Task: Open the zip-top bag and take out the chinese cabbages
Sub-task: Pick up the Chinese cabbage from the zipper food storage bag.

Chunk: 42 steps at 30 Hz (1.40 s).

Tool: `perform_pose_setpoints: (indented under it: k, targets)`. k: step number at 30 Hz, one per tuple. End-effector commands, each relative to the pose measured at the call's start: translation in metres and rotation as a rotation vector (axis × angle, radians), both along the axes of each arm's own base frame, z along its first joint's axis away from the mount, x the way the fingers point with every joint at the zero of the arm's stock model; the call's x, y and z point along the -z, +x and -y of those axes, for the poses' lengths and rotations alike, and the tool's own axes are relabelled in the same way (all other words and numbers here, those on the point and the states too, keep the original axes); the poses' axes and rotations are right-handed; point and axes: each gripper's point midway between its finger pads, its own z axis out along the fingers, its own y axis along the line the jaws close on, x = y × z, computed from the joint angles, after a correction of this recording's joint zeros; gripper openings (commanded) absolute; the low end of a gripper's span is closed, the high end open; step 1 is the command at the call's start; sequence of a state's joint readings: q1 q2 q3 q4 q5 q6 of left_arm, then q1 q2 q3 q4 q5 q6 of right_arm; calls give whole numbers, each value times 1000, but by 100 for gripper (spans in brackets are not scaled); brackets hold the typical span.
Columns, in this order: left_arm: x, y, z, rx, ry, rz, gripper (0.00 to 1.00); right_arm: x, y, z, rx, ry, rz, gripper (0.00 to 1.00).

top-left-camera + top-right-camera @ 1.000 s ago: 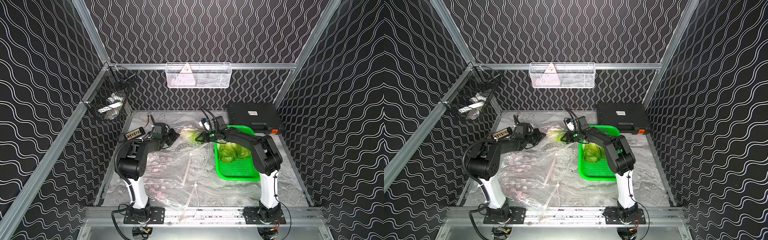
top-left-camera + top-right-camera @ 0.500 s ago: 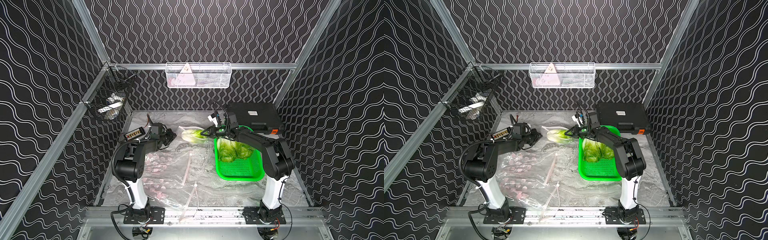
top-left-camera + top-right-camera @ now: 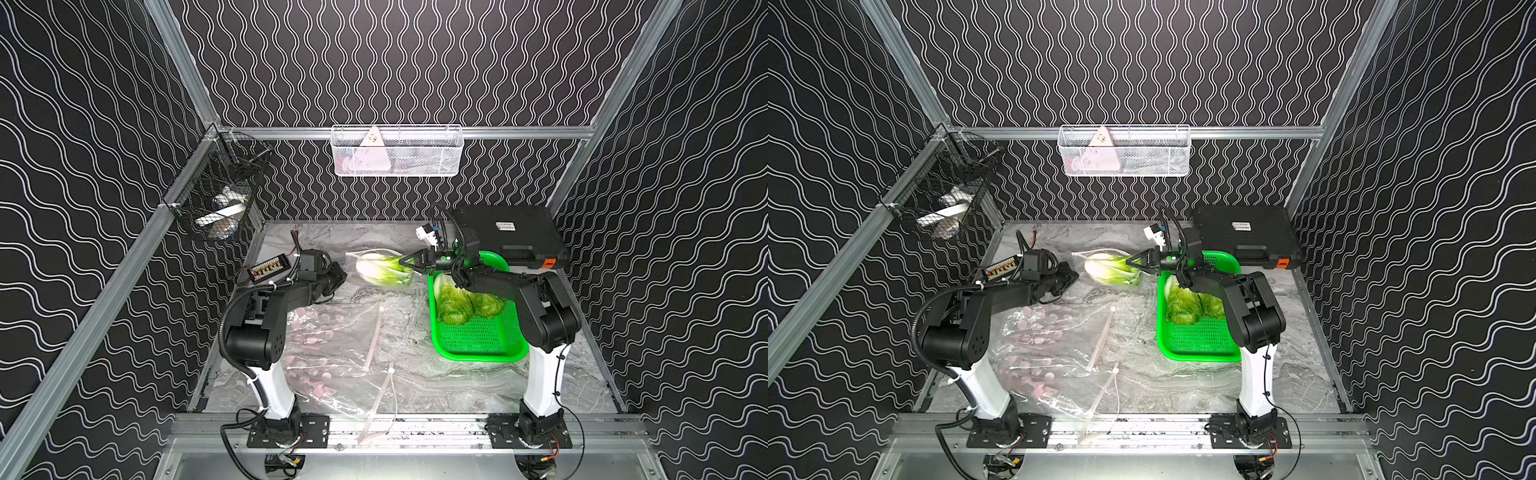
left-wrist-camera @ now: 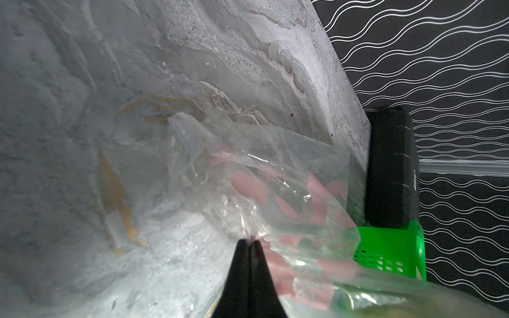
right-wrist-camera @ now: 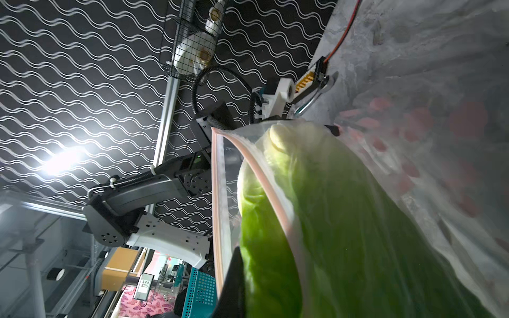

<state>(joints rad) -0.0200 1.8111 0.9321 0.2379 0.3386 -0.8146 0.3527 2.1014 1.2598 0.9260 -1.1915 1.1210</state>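
Two crinkled, light-green cabbages are held in the perforated green plastic basket. One more, the third cabbage, oval and white at its base, is ringed by the pink zip strip of the clear, pink-spotted zip-top bag, whose edge is pinched near the leafy end by the right gripper. Wrinkled film of that bag is pinched between the closed jaws of the left gripper, above the marbled grey table
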Motion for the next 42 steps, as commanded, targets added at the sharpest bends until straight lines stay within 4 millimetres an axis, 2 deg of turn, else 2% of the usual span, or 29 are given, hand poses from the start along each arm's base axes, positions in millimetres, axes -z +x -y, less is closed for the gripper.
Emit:
perform_pose_setpoints:
  k: [1, 3, 6, 17, 21, 27, 34, 38, 40, 42]
  targets:
    - [10, -5, -13, -44, 47, -31, 0, -54, -3, 6, -38, 195, 111, 0]
    - [12, -6, -10, -40, 29, -27, 0, -52, 1, -2, -51, 200, 120, 0]
    - [14, -7, -5, -21, 3, -26, 0, -60, -5, -15, -91, 206, 171, 0]
    - [7, -8, -6, 1, 39, -25, 0, -79, -9, -15, -105, 107, 281, 0]
    - [9, -9, -5, -2, 37, -29, 0, -98, -14, -14, -111, 117, 325, 0]
    - [10, -9, 6, 18, 6, -19, 0, -131, -13, -12, -122, 258, 395, 0]
    - [11, -12, 20, 53, -10, -13, 0, -130, -13, -43, -157, 256, 473, 0]
    - [9, -12, 26, 74, -17, -10, 0, -122, -9, -52, -163, 224, 473, 0]
    - [4, -11, 30, 89, -36, 11, 23, -114, -8, -55, -173, 203, 467, 0]
    - [-3, -12, 32, 93, -40, 27, 58, -107, -8, -55, -176, 196, 455, 0]
